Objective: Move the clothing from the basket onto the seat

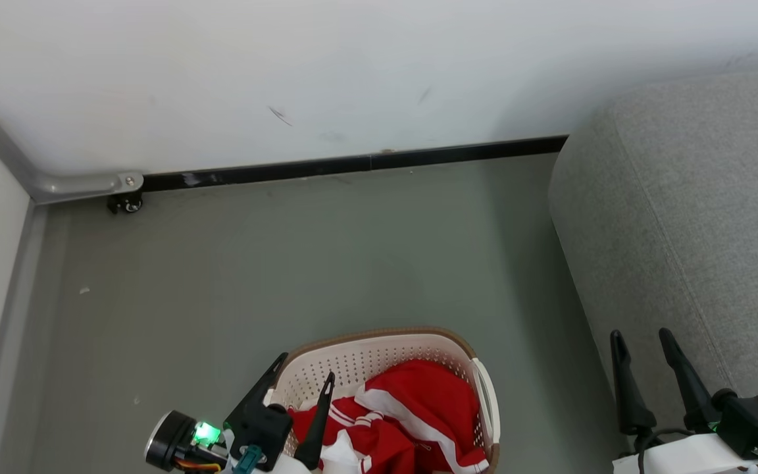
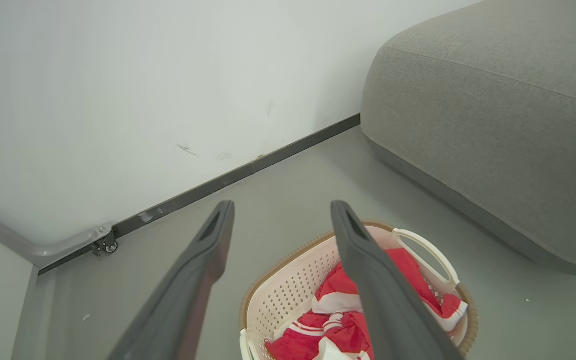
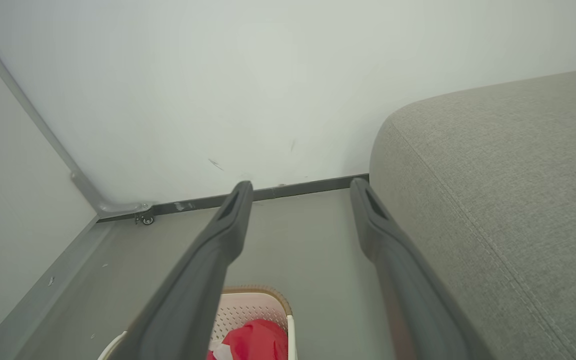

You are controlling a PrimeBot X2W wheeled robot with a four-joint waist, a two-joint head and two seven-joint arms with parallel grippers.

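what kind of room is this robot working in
Probably a living-room corner, perhaps a mock-up: a large grey fabric sofa stands by a white wall, and a laundry basket of red clothing sits on the floor beside it.

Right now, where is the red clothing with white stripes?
In the head view, the bright red white-striped clothing lies heaped inside the cream perforated plastic basket on the floor at bottom centre, left of the light grey fabric sofa.
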